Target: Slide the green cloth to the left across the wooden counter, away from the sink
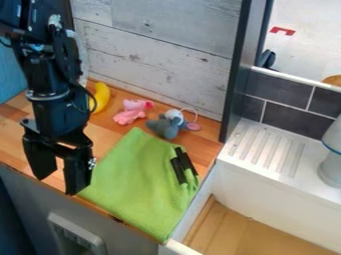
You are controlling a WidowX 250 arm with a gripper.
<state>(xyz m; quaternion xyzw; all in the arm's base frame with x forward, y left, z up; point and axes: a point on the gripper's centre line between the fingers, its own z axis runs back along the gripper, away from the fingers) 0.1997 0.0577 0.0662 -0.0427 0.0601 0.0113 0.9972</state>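
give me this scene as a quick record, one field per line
gripper: black gripper, open, empty, near the cloth's left edge in view
cloth: green cloth, spread on the wooden counter
on cloth: two black sticks
behind cloth: pink toy, grey plush toy
beside arm: yellow curved item
view's right: white ribbed ledge

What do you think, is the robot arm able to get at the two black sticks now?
Probably yes: the black sticks lie uncovered on the green cloth, and nothing visible stands between them and the open gripper.
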